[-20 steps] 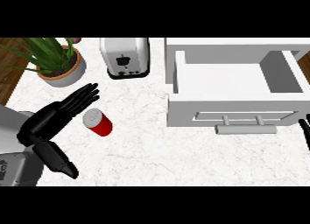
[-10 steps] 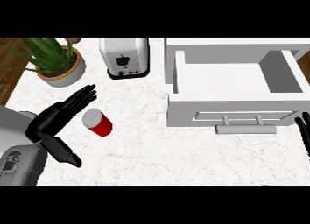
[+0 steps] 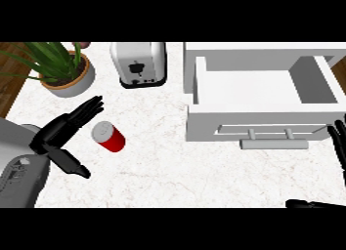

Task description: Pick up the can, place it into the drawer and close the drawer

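Head view shows the red can (image 3: 109,136) standing upright on the white marble table (image 3: 176,171), in the left half, its pale lid facing up. Just beside it on the left, the left hand (image 3: 64,129) is spread, fingers straight and angled toward the far edge, thumb stretched back toward the near edge; the can sits apart from the palm, in the opening between fingers and thumb, a pose that looks set for closing round it. Nothing is grasped yet. To the right, the white drawer (image 3: 266,88) stands pulled out and open at the top, ready to take the can, its bar handle (image 3: 273,143) facing the near edge. Near the right edge the right hand (image 3: 345,146) rests open, fingers up. Along the far edge stand a toaster (image 3: 138,64) and a potted plant (image 3: 60,68).
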